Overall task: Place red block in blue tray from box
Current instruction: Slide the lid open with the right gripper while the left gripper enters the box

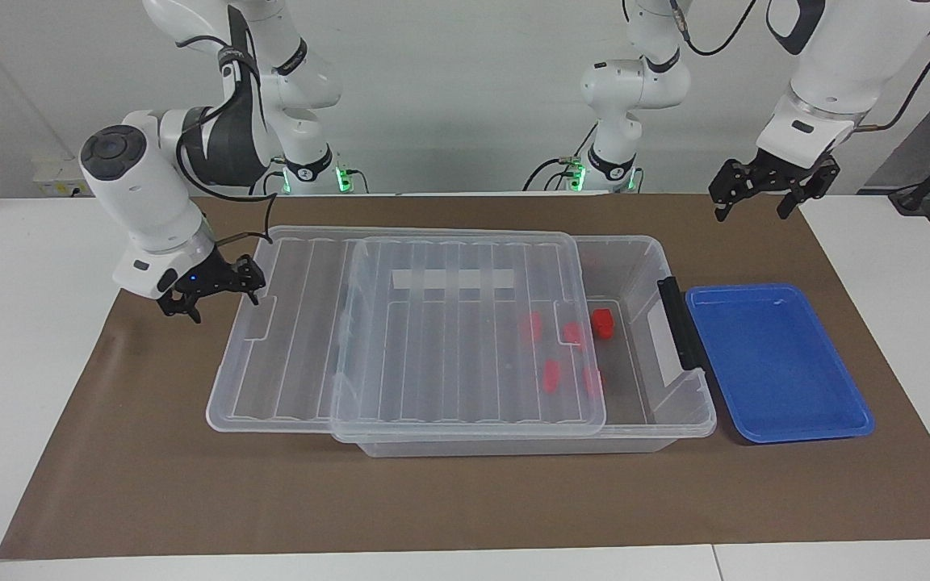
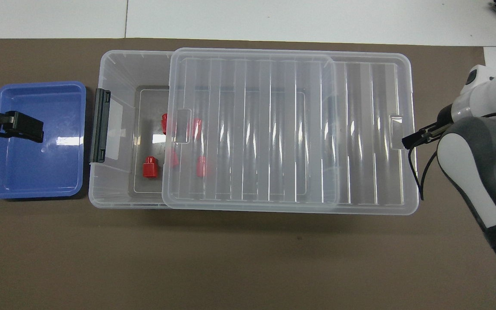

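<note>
The box (image 1: 626, 258) is a clear bin in the middle of the mat. Its ribbed lid (image 1: 465, 339) lies slid toward the right arm's end, so the end by the black latch (image 1: 679, 323) is uncovered. One red block (image 1: 603, 321) stands in the uncovered part, and it also shows in the overhead view (image 2: 149, 167). Several more red blocks (image 2: 196, 128) show through the lid. The blue tray (image 1: 780, 363) lies beside the latch end with nothing in it. My left gripper (image 1: 762, 202) is open and hangs over the tray (image 2: 37, 172). My right gripper (image 1: 215, 297) is open and empty beside the lid's overhanging end.
A brown mat (image 1: 465, 500) covers the table under the box and tray. White table shows at both ends and along the edge farthest from the robots. The lid (image 2: 252, 129) overhangs the box (image 2: 114, 69) toward the right arm's end.
</note>
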